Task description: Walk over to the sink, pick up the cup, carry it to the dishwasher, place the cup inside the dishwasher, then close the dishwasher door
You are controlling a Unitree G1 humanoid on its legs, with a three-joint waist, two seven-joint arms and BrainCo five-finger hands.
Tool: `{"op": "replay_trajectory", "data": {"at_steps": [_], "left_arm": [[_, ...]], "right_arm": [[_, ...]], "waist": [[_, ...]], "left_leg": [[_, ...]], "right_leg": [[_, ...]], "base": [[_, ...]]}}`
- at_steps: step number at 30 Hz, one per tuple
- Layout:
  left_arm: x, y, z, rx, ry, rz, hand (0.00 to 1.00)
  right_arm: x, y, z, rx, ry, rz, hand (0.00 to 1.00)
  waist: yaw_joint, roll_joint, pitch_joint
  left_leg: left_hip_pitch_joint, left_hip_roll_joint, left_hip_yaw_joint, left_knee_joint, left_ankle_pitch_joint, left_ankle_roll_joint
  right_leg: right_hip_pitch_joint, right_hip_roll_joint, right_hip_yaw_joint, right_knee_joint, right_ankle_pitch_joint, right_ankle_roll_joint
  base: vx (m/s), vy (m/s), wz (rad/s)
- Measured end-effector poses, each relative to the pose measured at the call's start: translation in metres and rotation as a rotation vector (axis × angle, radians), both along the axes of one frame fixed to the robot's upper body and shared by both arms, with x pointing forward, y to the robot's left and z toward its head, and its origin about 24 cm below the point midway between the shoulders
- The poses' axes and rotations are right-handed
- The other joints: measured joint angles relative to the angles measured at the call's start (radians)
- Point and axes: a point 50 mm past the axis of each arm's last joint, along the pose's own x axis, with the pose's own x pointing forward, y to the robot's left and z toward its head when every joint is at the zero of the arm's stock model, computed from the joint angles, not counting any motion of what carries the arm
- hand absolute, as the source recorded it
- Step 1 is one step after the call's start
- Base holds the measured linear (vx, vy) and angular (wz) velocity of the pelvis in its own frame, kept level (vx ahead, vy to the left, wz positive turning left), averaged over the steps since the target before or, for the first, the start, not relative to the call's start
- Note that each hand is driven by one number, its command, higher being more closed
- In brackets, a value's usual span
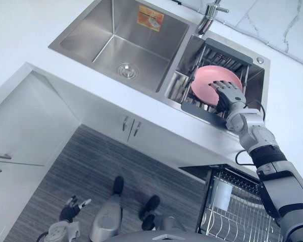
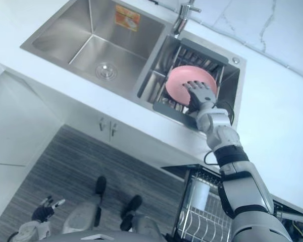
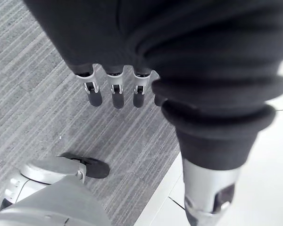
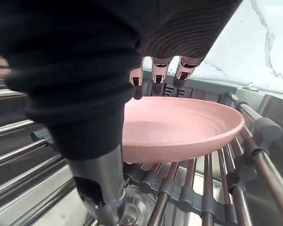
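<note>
A pink plate (image 1: 210,83) lies tilted on the bars of a drain rack (image 4: 212,188) in the right basin of the steel sink (image 1: 116,45). No cup shows in the sink. My right hand (image 1: 228,97) reaches over the counter edge onto the plate. Its fingers (image 4: 155,70) stretch straight above the plate's (image 4: 179,122) hollow, and the thumb (image 4: 101,188) hangs beside the near rim; the hand is open. My left hand (image 1: 70,210) hangs low over the floor, fingers (image 3: 115,92) relaxed and holding nothing.
The dishwasher stands open at lower right with its wire rack (image 1: 237,214) pulled out and a white cup (image 1: 222,194) in it. A faucet (image 1: 209,15) rises behind the sink. White counter (image 1: 288,101) surrounds the basins, with cabinet doors (image 1: 131,128) below.
</note>
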Motion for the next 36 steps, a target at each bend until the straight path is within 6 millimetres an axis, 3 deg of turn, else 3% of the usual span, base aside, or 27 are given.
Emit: {"op": "replay_trajectory", "data": {"at_steps": [1,10,16,23,29,36], "left_arm": [[0.001,0.0,0.001,0.001,-0.006,0.0,0.0],[0.007,0.003,0.004,-0.006,-0.032,0.017,0.0],[0.012,0.002,0.006,-0.01,-0.056,0.021,0.0],[0.021,0.001,0.009,-0.014,-0.096,0.026,0.0],[0.029,-0.001,0.011,-0.014,-0.125,0.017,0.0],[0.029,-0.004,0.011,-0.019,-0.13,0.019,0.0]], "right_arm": [[0.0,0.0,0.0,0.0,-0.001,-0.003,1.0],[0.005,-0.006,0.025,-0.121,-0.122,-0.045,1.0],[0.007,-0.005,0.041,-0.167,-0.216,-0.042,1.0],[0.005,-0.011,0.058,-0.19,-0.319,-0.048,1.0],[0.001,-0.012,0.065,-0.1,-0.46,-0.047,1.0],[-0.002,-0.02,0.077,0.059,-0.559,-0.068,1.0]], "waist": [[0.003,0.0,0.0],[0.015,0.015,0.027],[0.003,0.025,0.036],[0.003,0.053,0.058],[0.0,0.079,0.082],[-0.004,0.083,0.084]], "left_leg": [[-0.007,0.001,-0.001,0.0,0.001,0.001],[-0.035,0.013,-0.004,-0.006,0.003,-0.006],[-0.057,0.02,-0.003,-0.005,0.008,-0.012],[-0.059,0.03,0.005,-0.006,0.011,-0.016],[-0.061,0.031,0.007,-0.005,0.019,-0.009],[-0.064,0.031,0.007,0.001,0.021,-0.01]], "right_leg": [[-0.007,0.001,0.0,0.002,0.0,-0.001],[-0.036,0.012,0.004,0.004,0.006,-0.006],[-0.06,0.018,0.009,0.004,0.01,-0.011],[-0.064,0.027,0.015,0.001,0.013,-0.016],[-0.064,0.03,0.016,-0.005,0.014,-0.019],[-0.062,0.033,0.013,-0.014,0.014,-0.019]], "base": [[0.0,0.0,0.0],[0.0,0.0,0.0],[0.03,-0.011,-0.02],[0.02,-0.009,-0.03],[0.05,-0.008,-0.01],[0.05,-0.004,0.02]]}}
